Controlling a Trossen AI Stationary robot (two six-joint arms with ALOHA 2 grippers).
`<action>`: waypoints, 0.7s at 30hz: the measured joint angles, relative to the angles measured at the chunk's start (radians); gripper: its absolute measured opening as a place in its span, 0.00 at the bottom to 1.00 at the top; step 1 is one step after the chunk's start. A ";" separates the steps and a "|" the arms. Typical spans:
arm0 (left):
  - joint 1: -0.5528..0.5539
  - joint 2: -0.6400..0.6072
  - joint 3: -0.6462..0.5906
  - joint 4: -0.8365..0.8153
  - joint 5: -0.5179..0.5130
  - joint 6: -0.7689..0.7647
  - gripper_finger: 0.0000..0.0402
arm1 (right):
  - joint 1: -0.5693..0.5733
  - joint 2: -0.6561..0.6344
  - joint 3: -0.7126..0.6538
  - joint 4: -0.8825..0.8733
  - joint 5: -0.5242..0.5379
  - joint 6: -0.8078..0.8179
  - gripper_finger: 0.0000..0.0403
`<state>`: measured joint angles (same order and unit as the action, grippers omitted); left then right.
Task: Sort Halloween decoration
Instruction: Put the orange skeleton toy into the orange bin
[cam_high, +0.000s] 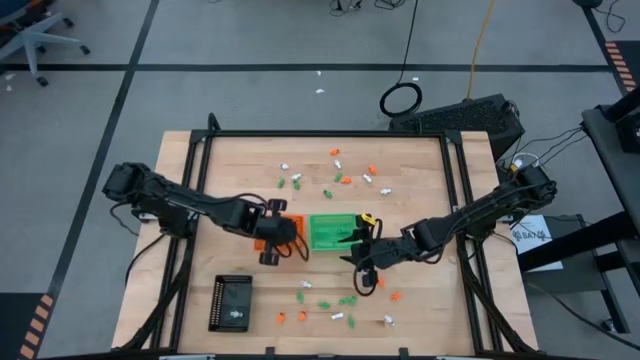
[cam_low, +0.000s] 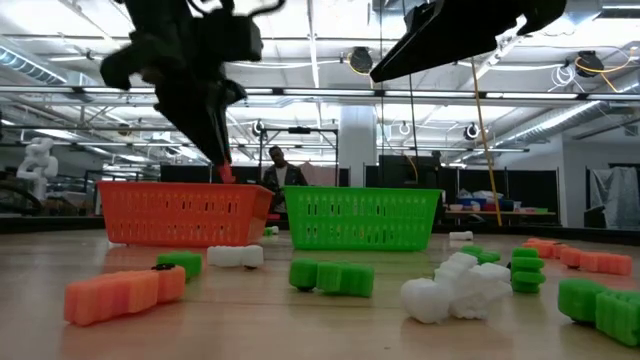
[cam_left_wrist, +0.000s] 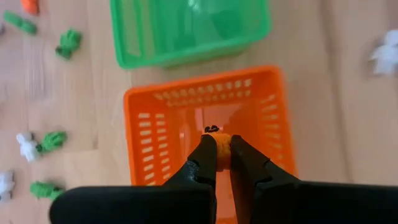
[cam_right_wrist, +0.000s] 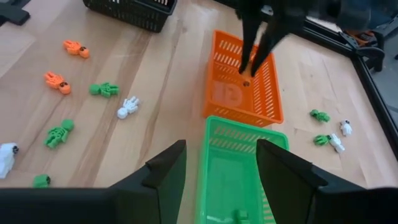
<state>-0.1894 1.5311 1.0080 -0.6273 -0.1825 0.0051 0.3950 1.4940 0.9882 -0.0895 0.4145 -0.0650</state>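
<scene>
A small ribbed orange trinket (cam_left_wrist: 222, 151) is pinched in the closed left gripper (cam_left_wrist: 222, 157) above the slotted orange plastic tray (cam_left_wrist: 273, 118). The right gripper (cam_right_wrist: 221, 163), fingers spread and empty, hovers over the green mesh tray (cam_right_wrist: 214, 134). Other trinkets lie scattered across the wooden tabletop (cam_high: 420, 165).

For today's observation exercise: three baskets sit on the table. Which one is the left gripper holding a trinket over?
The orange basket. The left gripper, shut on an orange trinket, is right above it; the green basket sits beside it, the black one apart.
</scene>
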 joint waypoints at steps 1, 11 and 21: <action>0.009 0.010 0.000 0.000 0.001 0.000 0.04 | 0.000 0.000 0.000 0.000 0.000 0.000 0.44; 0.066 0.088 0.000 -0.011 0.075 -0.003 0.04 | 0.000 0.000 0.000 -0.009 0.000 0.001 0.44; 0.066 0.087 0.000 -0.018 0.074 -0.164 0.20 | 0.000 0.000 0.000 -0.046 0.001 0.029 0.44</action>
<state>-0.1230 1.6180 1.0077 -0.6456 -0.1083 -0.1590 0.3950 1.4944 0.9882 -0.1354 0.4155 -0.0359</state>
